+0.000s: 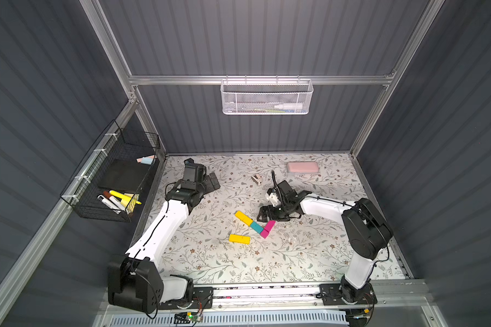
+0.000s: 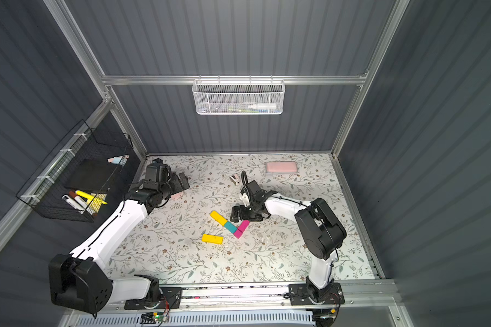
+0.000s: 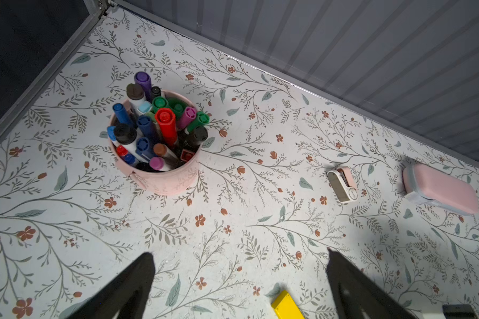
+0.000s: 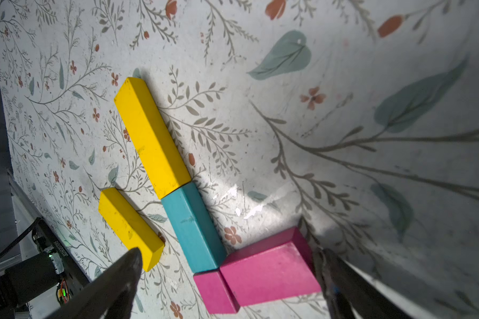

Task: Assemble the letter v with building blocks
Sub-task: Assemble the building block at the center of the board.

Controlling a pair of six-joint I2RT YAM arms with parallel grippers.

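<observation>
The building blocks lie mid-table in both top views. A long yellow brick (image 1: pixel 243 218), a teal brick (image 1: pixel 256 226) and a short magenta brick (image 1: pixel 264 233) sit end to end as one slanted arm. A long magenta brick (image 1: pixel 270 225) slants up from the short one. Together they make a partial letter v. The second yellow brick (image 1: pixel 239 239) lies loose in front of them. My right gripper (image 1: pixel 264 215) hovers open just behind the long magenta brick (image 4: pixel 268 273), holding nothing. My left gripper (image 1: pixel 213 181) is open at the far left, empty, away from the blocks.
A pink cup of markers (image 3: pixel 161 171) stands beyond the left gripper (image 3: pixel 239 255). A pale pink case (image 1: pixel 303 167) and a small white clip-like device (image 1: pixel 256 179) lie near the back. A black wire basket (image 1: pixel 111 181) hangs on the left wall and a white mesh basket (image 1: pixel 265 97) on the back wall.
</observation>
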